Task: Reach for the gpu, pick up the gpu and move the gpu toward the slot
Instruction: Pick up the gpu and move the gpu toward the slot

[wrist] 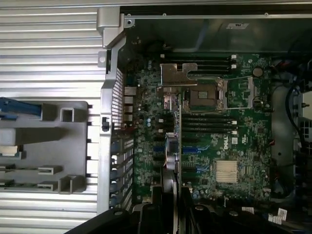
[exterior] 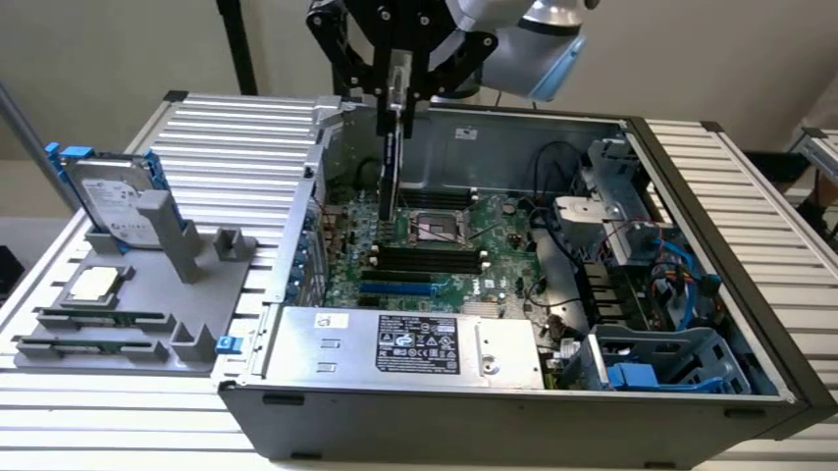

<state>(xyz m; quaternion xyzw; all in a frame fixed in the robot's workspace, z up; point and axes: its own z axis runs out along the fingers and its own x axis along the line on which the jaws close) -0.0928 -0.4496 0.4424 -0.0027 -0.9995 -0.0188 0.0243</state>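
The gpu (exterior: 389, 167) hangs edge-on as a thin dark card, upright inside the open computer case (exterior: 524, 417) above the green motherboard (exterior: 452, 260). My gripper (exterior: 396, 96) is shut on its top edge, above the case's back wall. In the wrist view the gpu (wrist: 179, 141) runs as a narrow line over the board, with its silver bracket (wrist: 178, 74) at the far end and my gripper (wrist: 171, 207) closed around the near end. Blue expansion slots (exterior: 392, 289) lie on the board below and in front of the card's lower end.
To the exterior view's left, a grey fixture (exterior: 131, 339) holds a silver hard drive with blue rails (exterior: 112, 201), a processor chip (exterior: 94, 285) and two memory sticks (exterior: 98, 319). A power supply (exterior: 406, 343), cables and a blue drive cage (exterior: 654, 363) crowd the case.
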